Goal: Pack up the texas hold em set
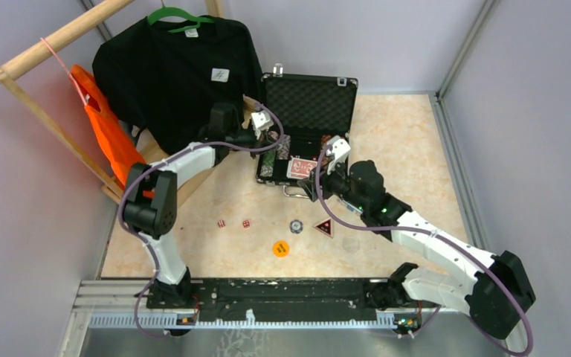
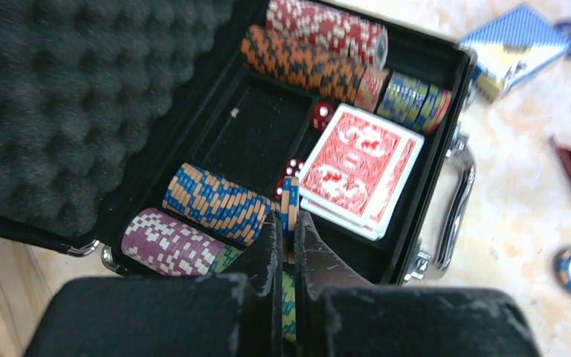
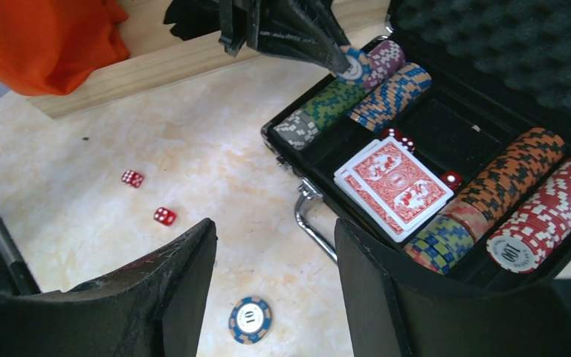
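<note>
The black case (image 1: 308,95) lies open with its foam lid up. Rows of striped poker chips (image 2: 215,204) and a red-backed deck of cards (image 2: 360,167) sit inside, with a red die (image 2: 321,115) beside the deck. My left gripper (image 2: 288,219) is shut on a blue-and-tan chip (image 2: 290,197) held on edge above the case's left chip rows. My right gripper (image 3: 273,227) is open and empty above the table in front of the case handle (image 3: 308,219). A blue chip (image 3: 250,320) lies flat below it.
Loose on the table are two red dice (image 1: 221,222) (image 1: 246,223), a triangular token (image 1: 325,227) and an orange round token (image 1: 280,248). A black T-shirt (image 1: 178,74) and an orange bag (image 1: 108,134) hang on a wooden rack (image 1: 52,41) at the back left.
</note>
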Motion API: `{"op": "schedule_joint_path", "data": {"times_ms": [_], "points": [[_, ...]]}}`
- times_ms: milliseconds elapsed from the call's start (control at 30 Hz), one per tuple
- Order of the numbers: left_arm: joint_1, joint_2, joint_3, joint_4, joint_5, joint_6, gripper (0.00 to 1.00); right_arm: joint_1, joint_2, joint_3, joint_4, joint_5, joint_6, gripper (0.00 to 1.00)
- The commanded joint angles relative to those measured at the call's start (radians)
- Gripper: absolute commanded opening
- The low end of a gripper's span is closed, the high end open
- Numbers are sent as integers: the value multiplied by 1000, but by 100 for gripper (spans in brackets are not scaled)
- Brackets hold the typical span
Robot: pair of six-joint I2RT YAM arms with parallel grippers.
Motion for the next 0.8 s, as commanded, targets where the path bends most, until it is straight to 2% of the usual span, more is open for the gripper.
{"op": "schedule_joint_path", "data": {"times_ms": [0,267,533,767], "points": [[-4,68,105,-208,67,258,0,-31,22,-8,73,-12,2,59],[-4,128,167,-331,118,393,0,-54,35,-47,71,-2,14,59],[-8,198,240,-472,180,457,0,-62,53,-62,68,-4,17,59],[-20,247,283,-516,113,467,0,-63,52,-65,68,-1,12,59]]}}
